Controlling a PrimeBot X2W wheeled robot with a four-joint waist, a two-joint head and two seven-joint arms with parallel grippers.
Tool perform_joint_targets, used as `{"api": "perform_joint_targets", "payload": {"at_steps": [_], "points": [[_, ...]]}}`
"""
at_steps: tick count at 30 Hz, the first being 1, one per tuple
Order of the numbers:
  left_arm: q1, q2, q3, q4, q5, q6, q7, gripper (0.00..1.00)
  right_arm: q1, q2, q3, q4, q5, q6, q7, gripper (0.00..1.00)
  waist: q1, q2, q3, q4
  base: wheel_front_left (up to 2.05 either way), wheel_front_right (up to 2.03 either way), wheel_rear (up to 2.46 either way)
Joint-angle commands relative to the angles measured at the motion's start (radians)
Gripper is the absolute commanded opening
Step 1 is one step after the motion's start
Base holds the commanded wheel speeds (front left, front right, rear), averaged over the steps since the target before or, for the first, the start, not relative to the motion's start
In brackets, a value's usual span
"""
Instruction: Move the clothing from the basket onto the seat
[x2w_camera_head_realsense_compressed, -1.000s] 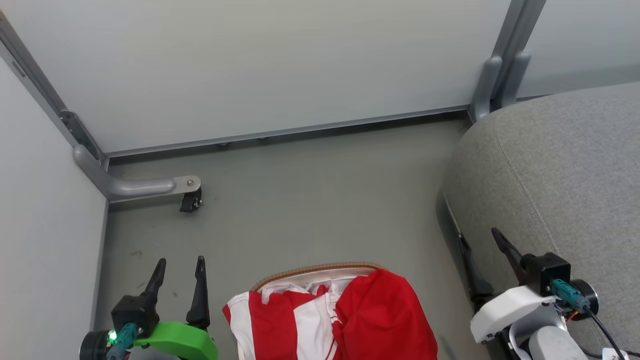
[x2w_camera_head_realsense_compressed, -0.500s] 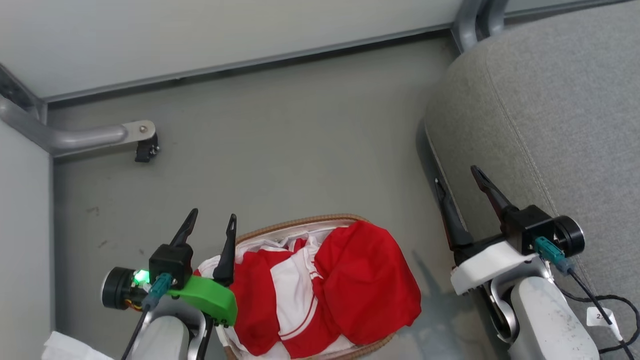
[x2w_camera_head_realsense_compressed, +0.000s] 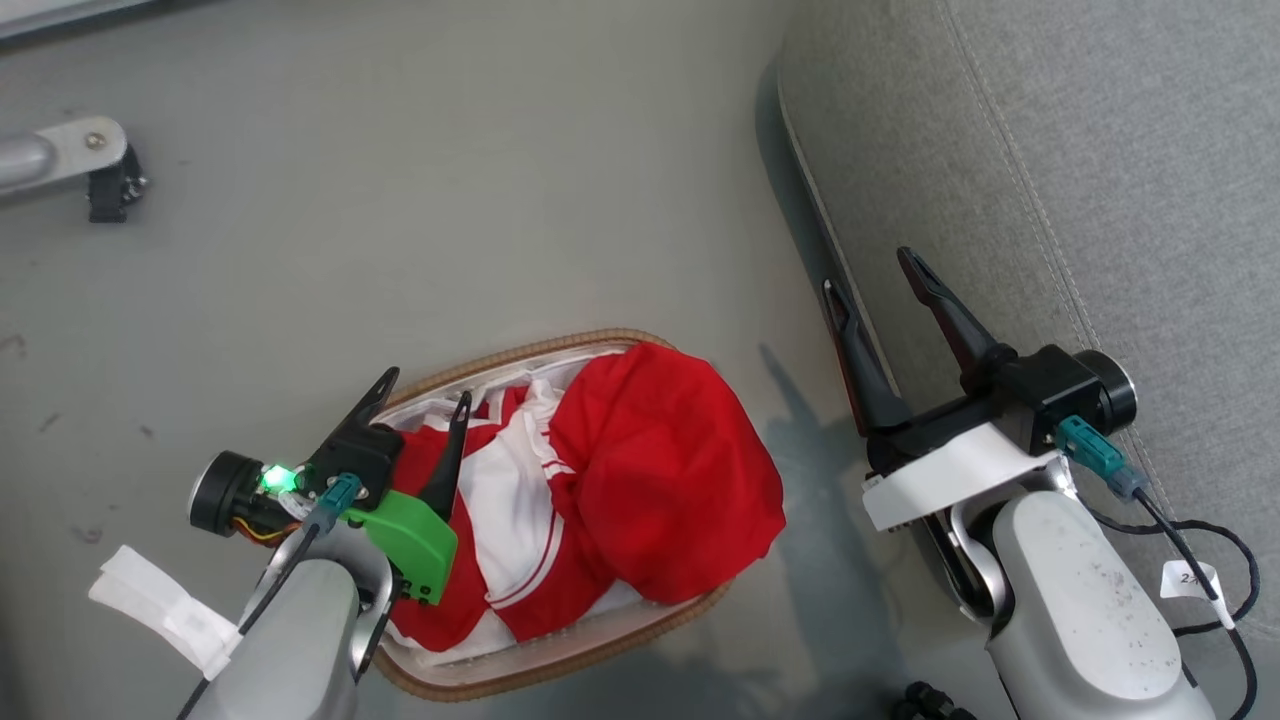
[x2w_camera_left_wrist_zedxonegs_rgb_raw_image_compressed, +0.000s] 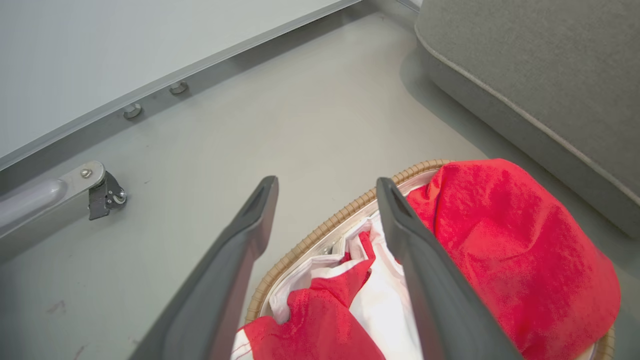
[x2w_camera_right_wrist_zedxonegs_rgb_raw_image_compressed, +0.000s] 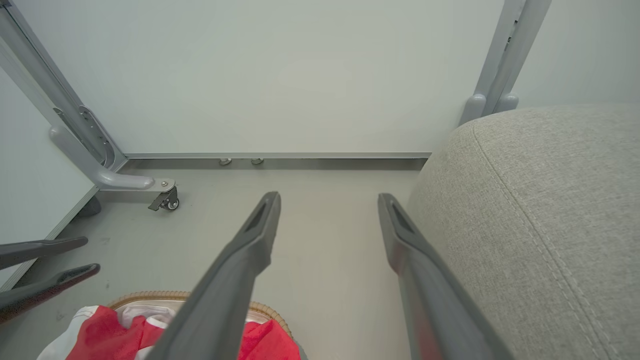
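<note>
The red and white clothing (x2w_camera_head_realsense_compressed: 610, 490) lies heaped in the oval basket (x2w_camera_head_realsense_compressed: 520, 352) with its tan woven rim, on the floor at lower centre of the head view. My left gripper (x2w_camera_head_realsense_compressed: 424, 384) hangs open over the basket's left end, above the cloth, holding nothing. In the left wrist view the fingers straddle the rim (x2w_camera_left_wrist_zedxonegs_rgb_raw_image_compressed: 320, 231) with the clothing (x2w_camera_left_wrist_zedxonegs_rgb_raw_image_compressed: 505, 235) to their right. My right gripper (x2w_camera_head_realsense_compressed: 867, 270) stands open by the edge of the grey seat (x2w_camera_head_realsense_compressed: 1100, 180), empty. The right wrist view has the seat (x2w_camera_right_wrist_zedxonegs_rgb_raw_image_compressed: 540, 210) at right and the clothing (x2w_camera_right_wrist_zedxonegs_rgb_raw_image_compressed: 100, 335) at lower left.
A grey metal frame leg with a black caster (x2w_camera_head_realsense_compressed: 105, 190) stands on the floor at the upper left. A white tag (x2w_camera_head_realsense_compressed: 160, 610) hangs off my left forearm. Black cables (x2w_camera_head_realsense_compressed: 1215, 560) trail by my right arm. Pale wall panels (x2w_camera_right_wrist_zedxonegs_rgb_raw_image_compressed: 275, 75) close off the far side.
The head camera has tilted down, so the whole picture has slid upward. My left gripper has come in over the basket's left end; earlier it was beside the basket.
</note>
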Motion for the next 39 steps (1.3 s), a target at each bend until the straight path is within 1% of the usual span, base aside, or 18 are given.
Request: {"api": "perform_joint_targets", "payload": {"at_steps": [1, 9, 11, 17, 24, 26, 30, 39], "points": [[-0.031, 0.021, -0.008, 0.022, 0.004, -0.003, -0.001, 1.0, -0.02, -0.001, 0.006, -0.009, 0.01, -0.001, -0.002, 1.0, -0.0001, 0.0, 0.106, -0.077, 0.0, 0.0, 0.0], [-0.111, 0.058, -0.073, 0.187, 0.049, -0.003, -0.001, 1.0, -0.038, 0.0, 0.031, -0.016, 0.036, -0.001, -0.002, 1.0, -0.0001, 0.0, 0.192, -0.105, 0.0, 0.0, 0.0], [-0.132, 0.061, -0.088, 0.234, 0.067, 0.013, -0.001, 1.0, -0.038, -0.001, 0.035, -0.014, 0.039, -0.001, -0.002, 1.0, -0.0001, 0.0, 0.204, -0.108, 0.0, 0.0, 0.0], [-0.189, 0.043, -0.128, 0.41, 0.107, 0.046, 0.001, 1.0, -0.036, -0.001, 0.048, -0.003, 0.047, -0.001, -0.002, 1.0, -0.0001, 0.0, 0.226, -0.11, 0.0, 0.0, 0.0], [-0.244, 0.027, -0.161, 0.539, 0.128, 0.064, 0.015, 1.0, -0.04, -0.001, 0.058, 0.0, 0.049, -0.001, -0.002, 1.0, -0.0001, 0.0, 0.245, -0.11, 0.0, 0.0, 0.0], [-0.26, 0.025, -0.177, 0.563, 0.142, 0.067, 0.027, 1.0, -0.04, -0.001, 0.058, 0.0, 0.047, -0.001, -0.002, 1.0, -0.0001, 0.0, 0.249, -0.109, 0.0, 0.0, 0.0], [-0.282, 0.016, -0.216, 0.588, 0.169, 0.051, 0.038, 1.0, -0.041, -0.001, 0.06, 0.002, 0.048, -0.001, -0.002, 1.0, -0.0001, 0.0, 0.259, -0.107, 0.0, 0.0, 0.0], [-0.328, -0.003, -0.251, 0.599, 0.159, 0.025, 0.017, 1.0, -0.053, -0.001, 0.082, -0.007, 0.066, -0.001, -0.002, 1.0, -0.0001, 0.0, 0.293, -0.114, 0.0, 0.0, 0.0]]}}
